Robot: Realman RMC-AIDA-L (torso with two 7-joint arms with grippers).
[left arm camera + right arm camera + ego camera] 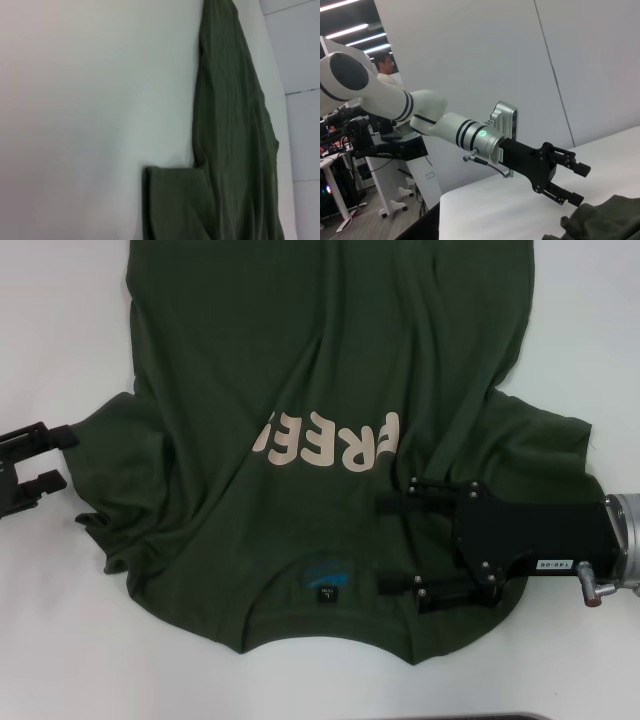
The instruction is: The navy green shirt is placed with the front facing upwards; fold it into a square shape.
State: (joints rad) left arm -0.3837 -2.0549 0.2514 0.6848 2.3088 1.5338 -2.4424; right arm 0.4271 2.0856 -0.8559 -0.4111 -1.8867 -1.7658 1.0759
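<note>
No fold is being shown yet: the navy green shirt (330, 420) is lying spread and rumpled, with the right gripper (385, 545) held wide above its collar and the left gripper (58, 455) spread apart beside its sleeve.

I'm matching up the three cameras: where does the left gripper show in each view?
Head view: left gripper at the left edge, open, beside the shirt sleeve.
Left wrist view: not in it.
Right wrist view: mid-right, above the white table.
Shared landmark: the shirt's sleeve.

A white tabletop (60, 620) stood before a pale panelled wall (485, 45); ceiling strip lights (347, 31) glowed over desks (330, 170).
</note>
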